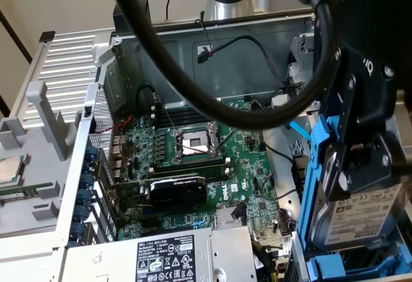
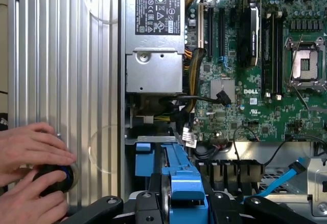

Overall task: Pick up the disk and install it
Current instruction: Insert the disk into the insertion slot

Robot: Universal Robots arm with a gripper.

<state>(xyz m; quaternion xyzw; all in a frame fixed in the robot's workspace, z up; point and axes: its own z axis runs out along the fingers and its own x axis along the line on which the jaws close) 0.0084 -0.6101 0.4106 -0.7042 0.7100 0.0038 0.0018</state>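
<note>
The disk is a silver-grey drive with a white barcode label, framed by bright blue rails. It hangs upright at the exterior view's right, over the open computer case's drive corner. My gripper is shut on it, black fingers clamped across its upper part. In the wrist view the blue carrier sits between the jaws of my gripper. Just below the disk lies a blue-lined drive bay, also seen as the blue bay.
The open case holds a green motherboard with a bare CPU socket, a black card and a grey power supply. A thick black cable crosses the case. A person's hands rest on a black knob.
</note>
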